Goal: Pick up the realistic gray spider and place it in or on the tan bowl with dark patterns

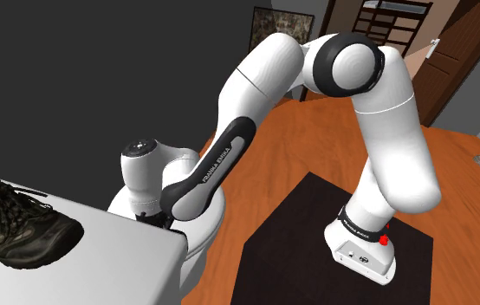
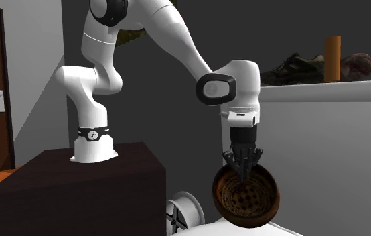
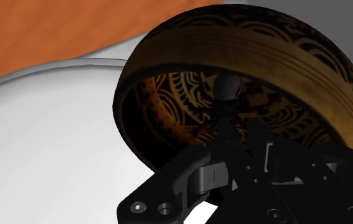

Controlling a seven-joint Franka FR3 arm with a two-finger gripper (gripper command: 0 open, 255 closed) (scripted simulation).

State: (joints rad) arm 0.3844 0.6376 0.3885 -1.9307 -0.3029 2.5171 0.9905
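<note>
Placement step is in hand: gripper point(image 2: 244, 167) is seen closed, apparently on spider point(image 3: 226, 86), over bowl point(image 3: 296, 57); release is required next.

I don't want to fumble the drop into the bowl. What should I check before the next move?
1. Gripper over the bowl: ok, it hangs at the bowl's upper rim.
2. Spider at the gripper: ok, a dark rounded body sits at its tip, in front of the bowl's opening.
3. Grip on the spider: cannot tell.
4. Bowl upright: not ok, it looks tipped, with its opening facing sideways rather than up.
5. Bowl supported: ok, it rests on the white surface.
</note>
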